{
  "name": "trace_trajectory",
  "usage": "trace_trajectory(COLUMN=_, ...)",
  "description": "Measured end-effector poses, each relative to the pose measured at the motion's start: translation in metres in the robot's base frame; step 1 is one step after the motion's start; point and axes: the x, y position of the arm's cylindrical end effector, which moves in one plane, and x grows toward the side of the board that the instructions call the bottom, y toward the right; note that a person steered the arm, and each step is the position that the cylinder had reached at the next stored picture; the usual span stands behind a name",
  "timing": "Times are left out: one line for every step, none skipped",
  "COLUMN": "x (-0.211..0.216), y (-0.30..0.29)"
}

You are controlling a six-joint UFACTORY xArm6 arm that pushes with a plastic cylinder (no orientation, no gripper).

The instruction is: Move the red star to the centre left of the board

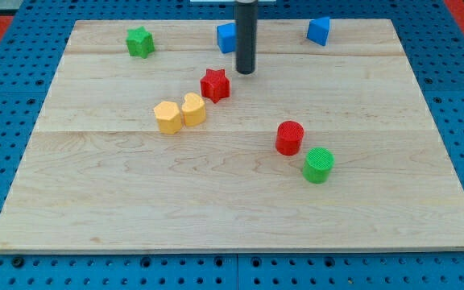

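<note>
Small red star-shaped plastic block [215,84] sits on the pale wooden tabletop [232,209], upper middle, just below and to the view's left of my tip [245,72]; near, apparently not touching. No jaws on this rig, only the dark rod, so nothing is clenched or released. Two yellow blocks [180,113], touching each other, lie further down-left of my tip, just beyond the star and roughly on its way to centre left. Risk, as I judge it: a straight push left drives the star into the yellow pair and drags them along. An off-centre push could spin it away. Blue block [226,37] sits just left of the rod; green star-shaped block [140,42] far left.
</note>
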Motion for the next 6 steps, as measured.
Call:
trace_trajectory(x=0.013, y=0.009)
trace_trajectory(x=0.018, y=-0.043)
trace_trajectory(x=0.021, y=-0.051)
trace_trajectory(x=0.028, y=-0.024)
trace_trajectory(x=0.051, y=-0.057)
trace_trajectory(x=0.046, y=-0.120)
